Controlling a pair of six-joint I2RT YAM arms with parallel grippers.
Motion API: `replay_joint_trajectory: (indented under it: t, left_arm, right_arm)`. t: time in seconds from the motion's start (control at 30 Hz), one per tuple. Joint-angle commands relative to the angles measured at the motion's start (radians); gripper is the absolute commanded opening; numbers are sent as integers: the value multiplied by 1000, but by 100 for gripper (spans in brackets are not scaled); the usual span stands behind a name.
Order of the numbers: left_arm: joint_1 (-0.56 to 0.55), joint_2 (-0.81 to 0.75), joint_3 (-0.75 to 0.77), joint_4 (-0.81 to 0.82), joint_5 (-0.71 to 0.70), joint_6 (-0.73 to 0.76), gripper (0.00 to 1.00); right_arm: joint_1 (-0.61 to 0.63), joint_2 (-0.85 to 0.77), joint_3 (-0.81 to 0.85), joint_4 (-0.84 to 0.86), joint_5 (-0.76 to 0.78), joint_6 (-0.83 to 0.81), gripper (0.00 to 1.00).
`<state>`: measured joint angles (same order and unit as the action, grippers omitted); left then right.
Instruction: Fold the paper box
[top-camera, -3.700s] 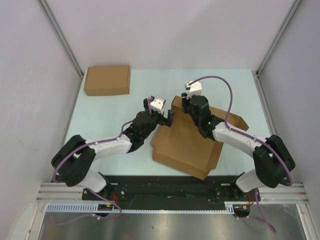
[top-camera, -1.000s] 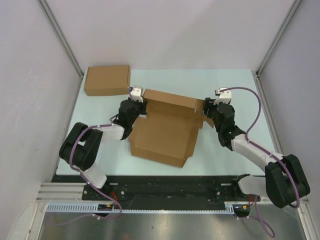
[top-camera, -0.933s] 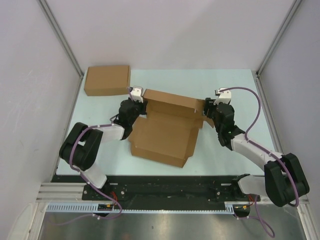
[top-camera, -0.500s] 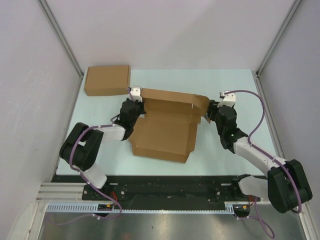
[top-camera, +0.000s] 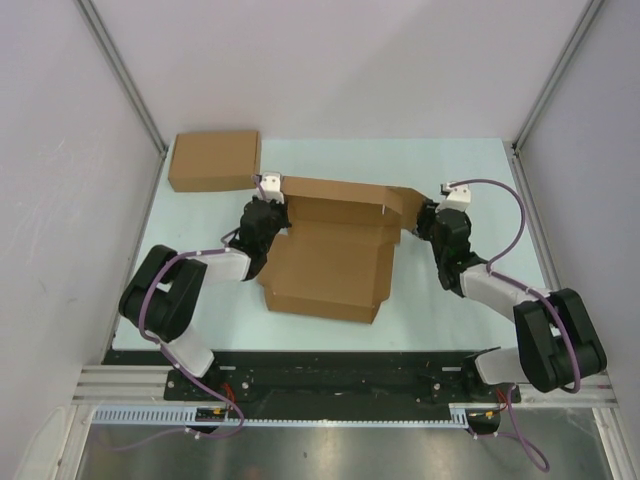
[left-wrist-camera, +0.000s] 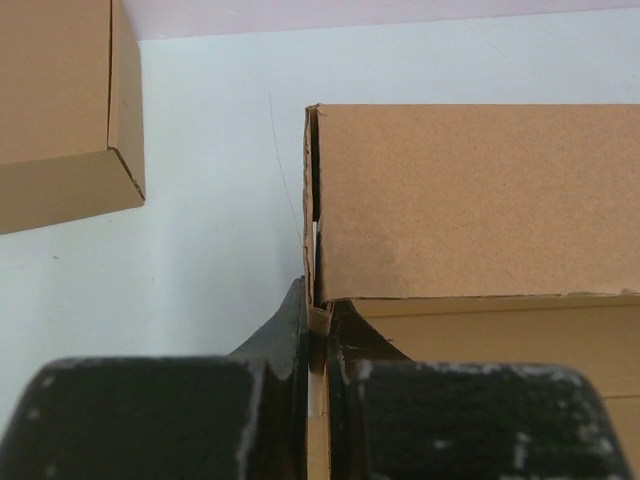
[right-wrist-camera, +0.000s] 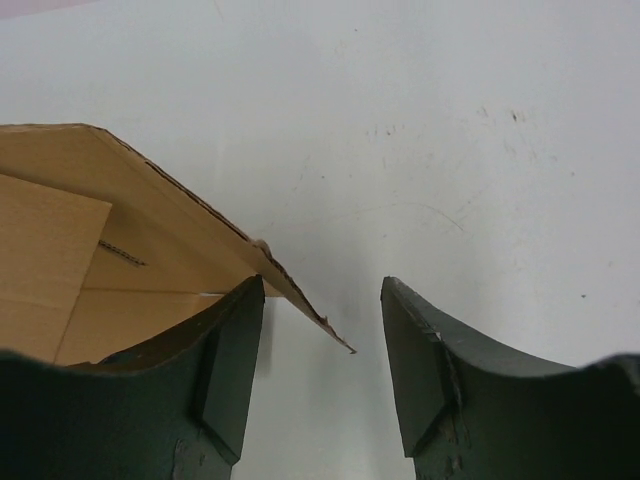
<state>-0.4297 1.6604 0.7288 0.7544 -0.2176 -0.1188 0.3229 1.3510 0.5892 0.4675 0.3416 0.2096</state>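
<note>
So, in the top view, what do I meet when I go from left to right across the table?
closed cardboard box → left gripper → paper box → right gripper

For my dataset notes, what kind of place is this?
Probably a laboratory robot cell: white panel walls on aluminium posts enclose a pale table, and the left arm and right arm are bolted to a rail.

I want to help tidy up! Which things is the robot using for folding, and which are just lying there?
In the job: paper box, left gripper pinching its edge, right gripper open at its flap.
Just lying there: ready-made box, on the table.
</note>
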Motion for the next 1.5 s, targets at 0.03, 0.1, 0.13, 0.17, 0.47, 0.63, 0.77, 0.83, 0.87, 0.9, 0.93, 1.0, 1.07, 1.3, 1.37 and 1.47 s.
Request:
replay_joint_trajectory:
  t: [0.03,0.1,0.13,0.17,0.47,0.63,0.77,0.83,0.87,0.9,0.93,1.0,1.07,1.3,1.37,1.47]
  left_arm:
    - [2,-7,43,-19,0,39,0]
    - [2,4,53,-24,12,44,0]
    - [0,6,57,-32,11,44,0]
    - [0,6,60,-32,4,42,0]
    - [0,-85,52,-79,-54,27,51]
    - [0,-152,37,-101,-83,44,55]
    - [0,-261,-20,-75,-123,44,60]
    - [-6,-296,-48,9,-71,80,62]
    - [-14,-315,-52,28,-40,94,63]
    - [-21,-318,-46,31,-31,116,63]
    - [-39,-320,-37,23,-25,116,63]
    - [-55,-309,-9,0,-17,162,63]
    - [-70,-294,6,-9,-16,169,63]
    - [-73,-237,-20,-6,-85,133,70]
    - [-73,-260,-51,32,-80,128,75]
    - [-73,-295,-40,71,-31,142,80]
  right_arm:
    - [-10,45,14,125,-64,14,47]
    - [-12,65,12,141,-82,22,37]
    - [-10,66,12,143,-110,25,27]
    - [-8,68,12,142,-118,28,23]
    - [38,14,12,69,-43,-15,6]
    - [56,4,12,57,-9,-32,4]
    - [71,2,12,53,13,-49,5]
    - [73,0,11,49,13,-50,5]
    - [74,-1,12,48,13,-50,4]
    - [74,-3,12,46,13,-50,4]
    - [74,-3,12,46,13,-55,4]
    - [76,-3,12,43,14,-56,4]
    - [79,-6,12,40,16,-61,4]
    - [93,-13,12,39,30,-75,4]
    - [96,-13,12,37,30,-75,4]
    - [99,-16,12,34,33,-75,4]
